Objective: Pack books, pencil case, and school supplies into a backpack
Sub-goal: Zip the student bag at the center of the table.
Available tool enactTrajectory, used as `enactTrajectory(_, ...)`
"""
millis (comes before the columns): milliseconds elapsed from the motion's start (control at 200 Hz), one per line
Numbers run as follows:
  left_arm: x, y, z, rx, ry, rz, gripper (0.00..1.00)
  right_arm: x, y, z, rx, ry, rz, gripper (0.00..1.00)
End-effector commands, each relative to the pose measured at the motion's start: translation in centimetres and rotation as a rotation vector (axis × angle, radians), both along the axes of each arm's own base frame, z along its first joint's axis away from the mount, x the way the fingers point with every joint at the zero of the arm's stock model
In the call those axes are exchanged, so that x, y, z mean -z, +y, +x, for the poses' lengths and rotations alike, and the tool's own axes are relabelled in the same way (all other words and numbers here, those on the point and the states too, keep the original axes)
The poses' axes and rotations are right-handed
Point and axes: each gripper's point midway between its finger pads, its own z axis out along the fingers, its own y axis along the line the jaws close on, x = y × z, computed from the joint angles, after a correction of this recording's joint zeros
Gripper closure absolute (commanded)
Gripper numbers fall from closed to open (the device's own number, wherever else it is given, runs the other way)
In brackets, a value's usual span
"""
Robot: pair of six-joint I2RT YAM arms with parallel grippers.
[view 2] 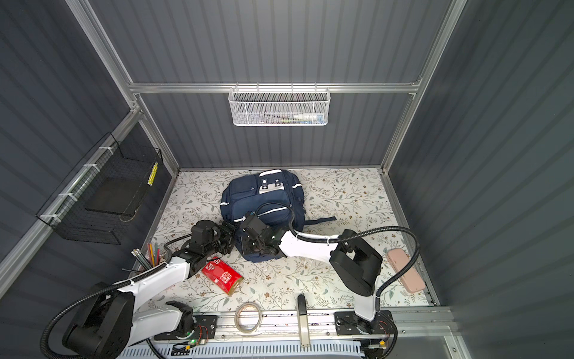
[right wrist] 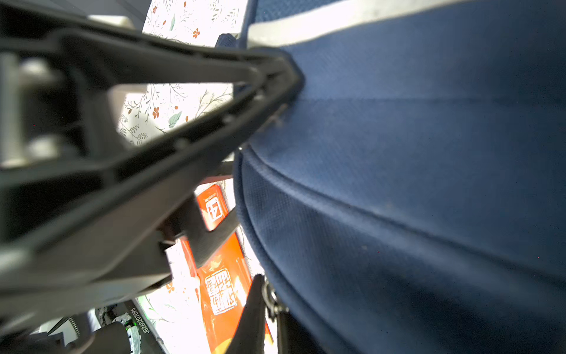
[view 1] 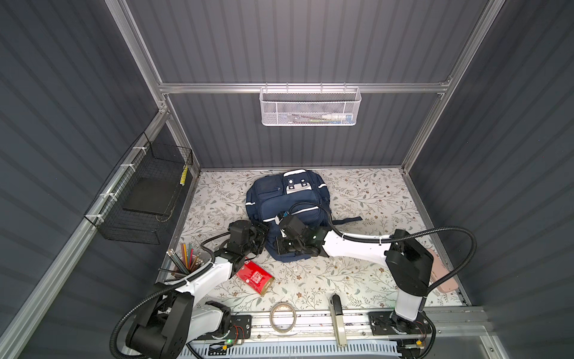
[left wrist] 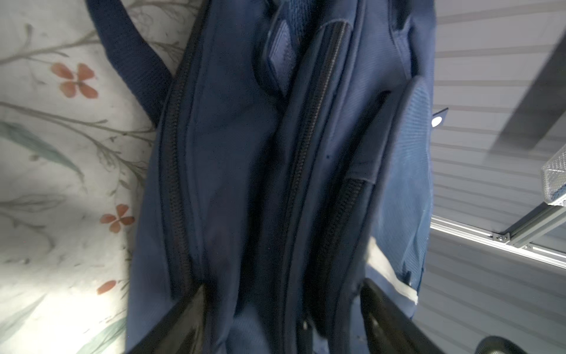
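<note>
Backpack [view 1: 287, 202]: lies flat at the middle of the table [view 1: 357, 279], front pockets up, with its near end between the two arms.
Left gripper [left wrist: 281, 286]: wide, its jaws standing on either side of the backpack's near end and holding nothing.
Right gripper [right wrist: 288, 78]: closed, its tips pressed to the navy fabric beside a white stripe. It looks to be pinching a fold, though blur leaves that unsure.
Zips [left wrist: 309, 153]: those shown in the left wrist view look closed.
Red pack [view 1: 255, 277]: on the table just near-left of the backpack, partly under the left arm, not yet packed.
Pencil case: at the table's right edge.
Books, calculator: none in view on the table. Those two are probably inside already, but nothing confirms it.
Progress: judged late.
Left to do: open a compartment, put in the red pack and pencil case, close up.
Not for packing: tape roll [view 1: 282, 317] and cup of pencils [view 1: 186, 262], both near the table's near edge.
</note>
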Motion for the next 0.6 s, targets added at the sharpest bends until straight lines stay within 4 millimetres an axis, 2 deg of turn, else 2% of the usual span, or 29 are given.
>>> enactTrajectory(0, -1.5, 0.4, -0.5, -0.019, -0.013, -0.005, 0.25, -0.6, 0.7, -0.5, -0.008, -0.012, 0.036, 1.0)
enactTrajectory(35, -1.6, 0.4, -0.7, -0.018, -0.01, -0.009, 0.32, -0.6, 0.7, -0.6, -0.01, -0.01, 0.039, 1.0)
enactTrajectory(90, -1.6, 0.1, -0.7, -0.011, -0.005, -0.022, 0.48, -0.5, 0.8, -0.6, -0.013, -0.006, 0.038, 1.0)
enactTrajectory(150, -1.5, -0.2, -0.7, -0.007, 0.005, -0.042, 0.57, -0.5, 0.9, -0.6, -0.015, -0.005, 0.039, 1.0)
enactTrajectory(225, -2.1, -0.8, -0.6, -0.001, -0.019, -0.104, 0.55, -0.6, 0.9, -0.5, -0.011, -0.006, 0.043, 1.0)
enactTrajectory(305, -2.0, -0.7, -0.7, -0.001, -0.006, -0.078, 0.53, -0.3, 0.7, -0.5, -0.002, -0.007, 0.036, 1.0)
enactTrajectory(395, -1.0, -0.5, -1.0, -0.004, 0.015, -0.058, 0.62, -0.3, 0.7, -0.4, 0.001, -0.006, 0.036, 1.0)
enactTrajectory(485, 0.6, -0.6, -1.4, -0.002, 0.048, -0.057, 0.65, -0.8, 0.7, -0.6, 0.001, -0.009, 0.051, 1.0)
enactTrajectory(595, 1.4, -1.1, -1.7, 0.002, 0.055, -0.048, 0.46, -1.1, 0.9, -0.6, -0.006, -0.011, 0.059, 1.0)
